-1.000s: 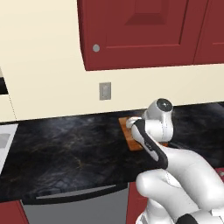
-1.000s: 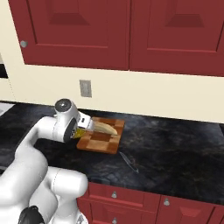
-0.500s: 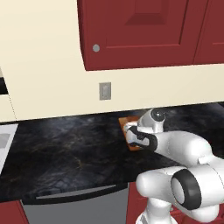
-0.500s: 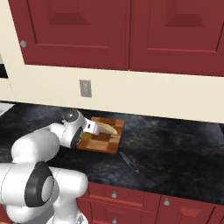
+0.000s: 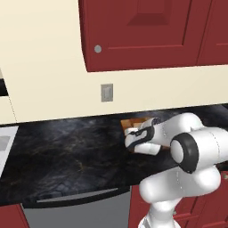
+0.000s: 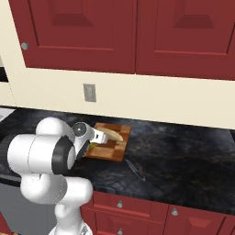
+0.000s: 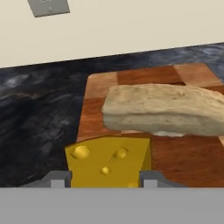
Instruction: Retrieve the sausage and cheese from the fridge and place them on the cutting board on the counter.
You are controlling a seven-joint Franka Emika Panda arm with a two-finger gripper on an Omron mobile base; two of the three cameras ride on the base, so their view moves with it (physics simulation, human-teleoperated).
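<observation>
Left base view: the arm reaches across the black table (image 5: 67, 156), its end effector (image 5: 130, 139) at the near edge of the cutting board (image 5: 133, 122).

Right base view: the end effector (image 6: 97, 140) sits over the board's (image 6: 112, 149) left part, beside a pale loaf (image 6: 112, 135); a knife (image 6: 134, 168) lies right of the board.

Hand view: the fingers (image 7: 59, 179) stand partly open against both sides of the cheese (image 7: 109, 162), gripping it over the board (image 7: 175, 162), in front of the loaf (image 7: 164, 109).

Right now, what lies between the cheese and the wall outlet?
In the hand view, a pale loaf lies on the cutting board between the cheese and the outlet.
</observation>
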